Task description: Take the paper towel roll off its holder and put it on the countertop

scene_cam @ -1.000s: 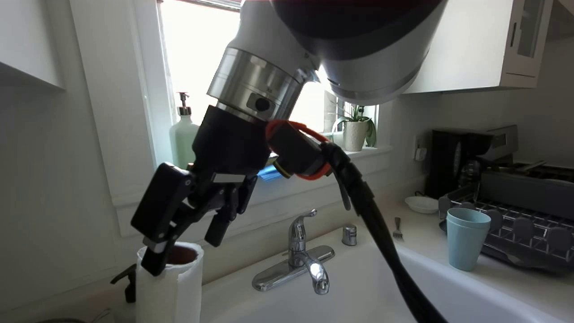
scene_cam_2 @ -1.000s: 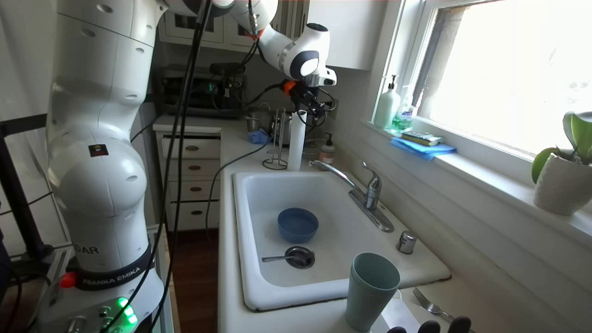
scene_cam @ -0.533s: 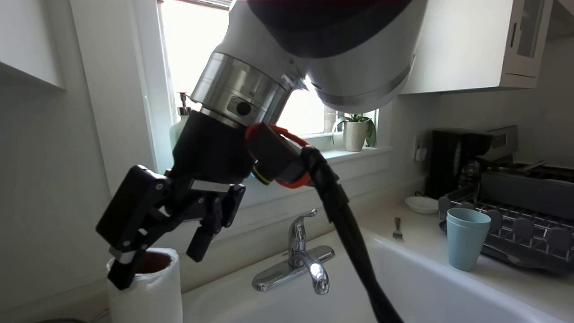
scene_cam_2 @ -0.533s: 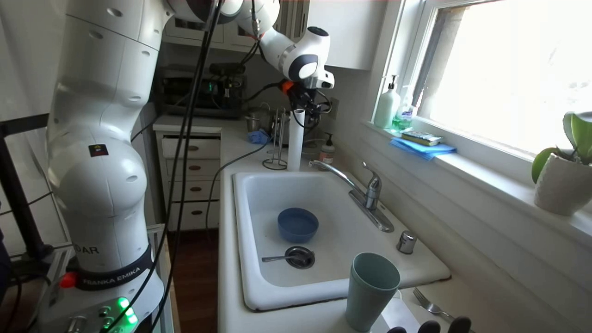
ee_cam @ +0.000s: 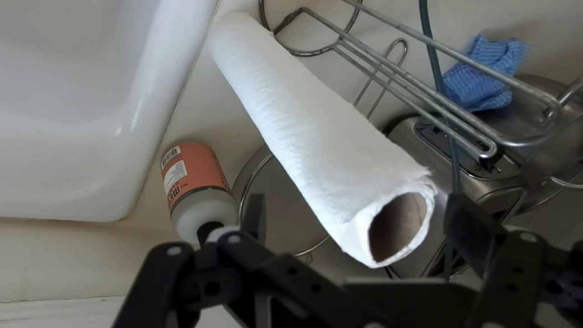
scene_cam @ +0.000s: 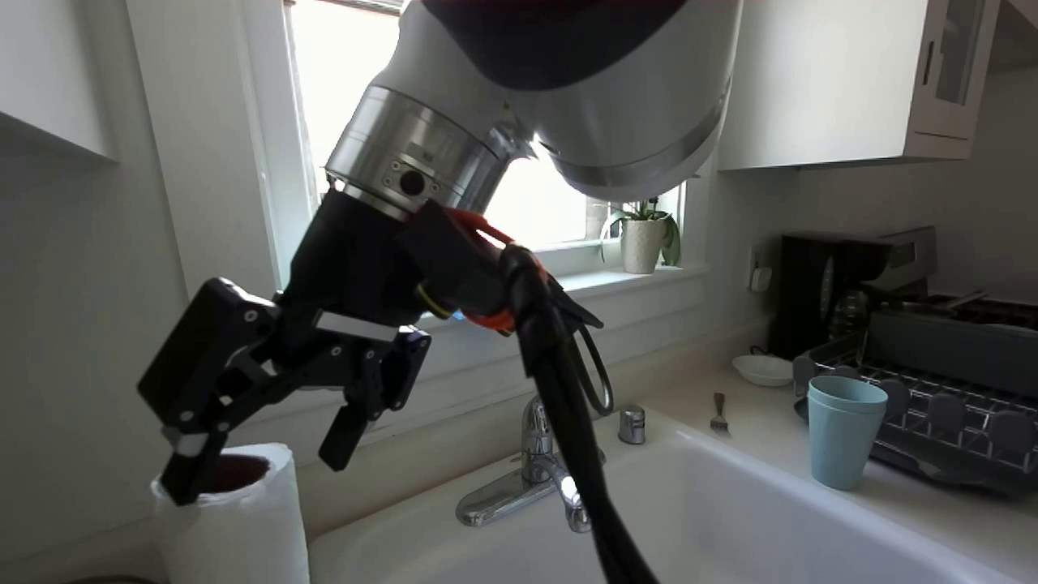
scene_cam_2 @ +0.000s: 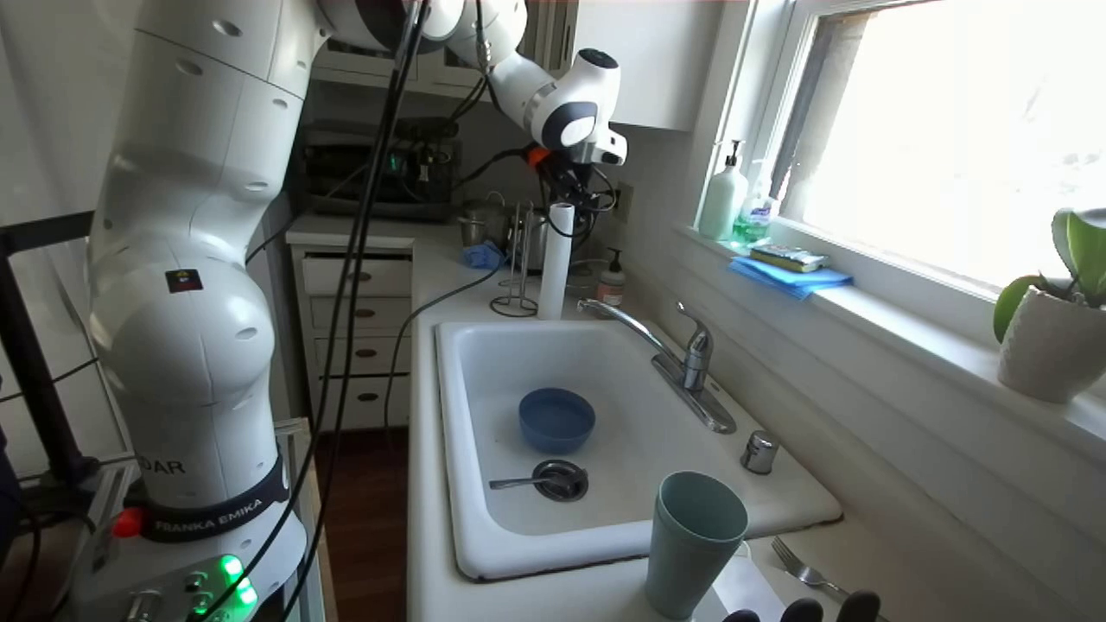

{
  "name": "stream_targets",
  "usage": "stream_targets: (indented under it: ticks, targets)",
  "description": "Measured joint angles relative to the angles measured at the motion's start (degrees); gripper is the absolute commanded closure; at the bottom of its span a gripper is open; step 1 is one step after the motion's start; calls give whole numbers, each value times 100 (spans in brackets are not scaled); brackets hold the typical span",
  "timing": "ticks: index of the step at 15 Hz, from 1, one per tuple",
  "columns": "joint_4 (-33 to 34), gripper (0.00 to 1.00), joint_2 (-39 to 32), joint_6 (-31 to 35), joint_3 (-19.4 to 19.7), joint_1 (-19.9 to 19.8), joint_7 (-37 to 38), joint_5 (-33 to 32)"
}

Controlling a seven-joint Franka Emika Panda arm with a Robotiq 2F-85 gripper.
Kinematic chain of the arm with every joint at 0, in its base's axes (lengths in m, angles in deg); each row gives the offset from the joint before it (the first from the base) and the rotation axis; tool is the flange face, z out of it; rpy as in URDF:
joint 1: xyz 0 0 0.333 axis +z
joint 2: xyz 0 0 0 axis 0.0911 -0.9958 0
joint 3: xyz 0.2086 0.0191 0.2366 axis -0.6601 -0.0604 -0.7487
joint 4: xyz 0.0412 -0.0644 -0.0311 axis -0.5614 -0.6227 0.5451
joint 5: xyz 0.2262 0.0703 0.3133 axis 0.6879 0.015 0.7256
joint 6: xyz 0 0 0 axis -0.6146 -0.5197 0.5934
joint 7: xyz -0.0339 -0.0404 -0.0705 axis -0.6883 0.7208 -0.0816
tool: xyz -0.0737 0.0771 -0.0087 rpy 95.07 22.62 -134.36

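The paper towel roll stands on the countertop, beside the bare wire holder and off it. White paper and a brown core show at its top end. My gripper is at that top end, with its jaws wide apart. In the wrist view the roll's upper end comes between the two fingers, with a gap on either side. Contact at the rim cannot be made out. The roll leans slightly in an exterior view, where its foot is out of frame.
A soap bottle with an orange label stands near the roll. A metal toaster and a dark cable lie past the holder. The white sink holds a blue bowl; its faucet reaches toward the roll.
In an exterior view my gripper and the roll's top end have shifted left together, and the roll has come to lean a little, covering a dark pump head. The jaws have stayed open.
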State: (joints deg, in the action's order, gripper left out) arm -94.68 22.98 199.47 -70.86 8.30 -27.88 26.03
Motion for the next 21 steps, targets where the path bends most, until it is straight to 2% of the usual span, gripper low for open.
stream_targets:
  ticks: [3, 8, 14, 21]
  targets:
    - [11, 0, 6, -51, 1, -21, 8, 0]
    - [9, 0, 267, -542, 2, -157, -100, 51]
    - [-312, 0, 1025, -1111, 22, -356, -875, 365]
    - [-902, 0, 1656, -1598, 352, -510, -1518, 424]
